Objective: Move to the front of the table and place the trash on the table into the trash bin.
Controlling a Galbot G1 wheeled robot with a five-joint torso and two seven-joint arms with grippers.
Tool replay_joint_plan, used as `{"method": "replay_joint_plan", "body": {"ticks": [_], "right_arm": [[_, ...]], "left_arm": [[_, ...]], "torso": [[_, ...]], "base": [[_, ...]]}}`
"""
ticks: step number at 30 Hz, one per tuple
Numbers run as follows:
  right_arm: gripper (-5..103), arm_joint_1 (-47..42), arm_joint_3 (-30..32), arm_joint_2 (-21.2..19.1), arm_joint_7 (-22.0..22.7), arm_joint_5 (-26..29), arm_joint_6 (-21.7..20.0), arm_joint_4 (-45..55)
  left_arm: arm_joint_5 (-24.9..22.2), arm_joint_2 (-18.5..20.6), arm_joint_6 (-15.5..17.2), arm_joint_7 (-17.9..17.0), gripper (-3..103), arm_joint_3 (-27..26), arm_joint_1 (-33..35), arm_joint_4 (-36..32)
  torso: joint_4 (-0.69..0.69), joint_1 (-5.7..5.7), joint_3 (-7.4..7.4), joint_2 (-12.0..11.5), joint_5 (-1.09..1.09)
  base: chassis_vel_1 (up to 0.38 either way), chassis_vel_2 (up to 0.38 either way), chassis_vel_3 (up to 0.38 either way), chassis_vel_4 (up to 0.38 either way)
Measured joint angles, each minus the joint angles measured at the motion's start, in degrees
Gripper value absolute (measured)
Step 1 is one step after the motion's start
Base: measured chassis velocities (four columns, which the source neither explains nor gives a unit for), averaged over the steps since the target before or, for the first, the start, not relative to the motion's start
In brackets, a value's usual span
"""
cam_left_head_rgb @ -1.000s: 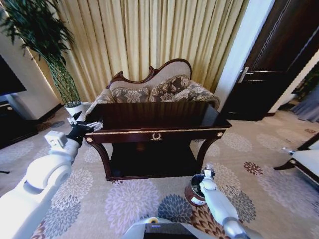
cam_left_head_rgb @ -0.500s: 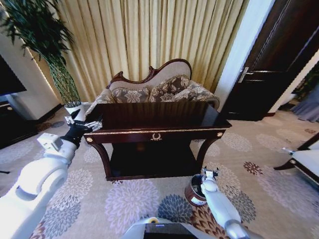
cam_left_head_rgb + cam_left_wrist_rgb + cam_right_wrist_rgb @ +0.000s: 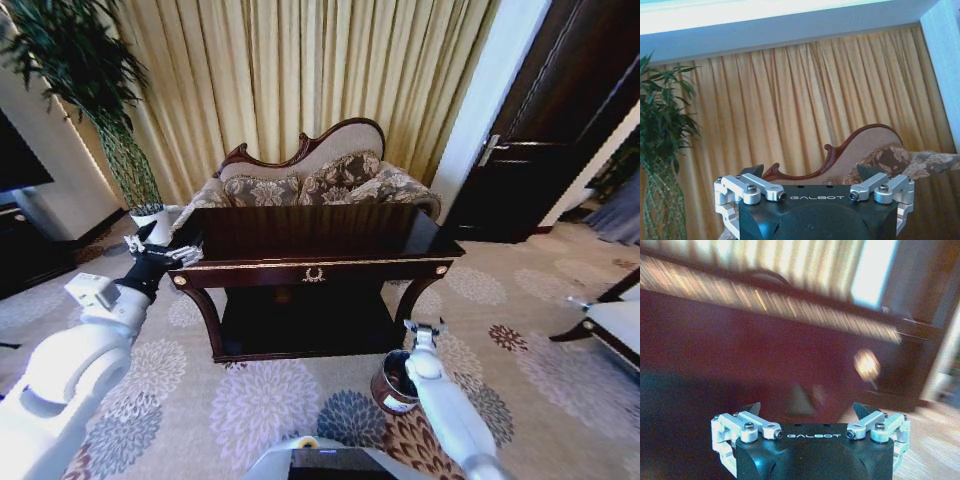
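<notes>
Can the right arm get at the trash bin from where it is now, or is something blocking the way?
Probably yes. The right gripper hangs low beside the table's front right leg, just above the trash bin on the carpet. Its fingers are open, and nothing stands between it and the bin's open top.

The right gripper sits at the lower edge of the right wrist view, black body with silver linkages; its two dark fingertips stand wide apart with nothing between them; beyond it rises the dark glossy table, its gold trim running along the upper edge; a gold ornament shows blurred at the corner.
</notes>
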Motion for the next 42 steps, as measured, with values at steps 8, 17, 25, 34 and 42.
{"method": "replay_joint_plan", "body": {"ticks": [8, 17, 25, 34, 42], "right_arm": [[100, -6.17, -0.71, -4.55, -5.38, 3.73, -8.06, 27.0], [100, -5.97, -1.15, -6.13, -3.78, 18.75, -22.89, 43.68], [100, -4.4, -1.49, -6.16, -2.93, 18.87, -22.79, 42.32], [100, -3.51, -1.66, -6.03, -2.92, 18.43, -21.01, 39.81], [100, -3.7, -1.34, -5.87, -2.93, 18.14, -19.74, 38.89]], "left_arm": [[0.27, -1.73, -0.58, 0.24, 100, 0.85, 0.03, 1.54], [0.52, -2.35, -0.66, 0.54, 100, 3.2, -1.95, 2.98], [0.72, -2.67, -0.35, 0.74, 100, 4.32, -2.84, 3.89], [0.76, -2.47, -0.16, 0.74, 100, 5.11, -3.45, 4.25], [0.94, -1.99, 0.11, 0.63, 100, 6.21, -4.23, 4.41]], "torso": [[0.02, 0.0, 0.0, 0.0, -0.03], [0.03, 0.0, 0.0, 0.0, 0.0], [0.02, 0.0, 0.0, 0.0, 0.01], [0.02, 0.01, 0.01, -0.01, 0.01], [0.02, 0.0, 0.0, -0.01, 0.01]], "base": [[0.0, 0.0, 0.0, 0.0], [0.0, 0.0, 0.0, 0.0], [0.0, 0.0, 0.0, 0.0], [0.02, -0.022, -0.026, 0.025], [0.111, -0.102, -0.107, 0.109]]}}
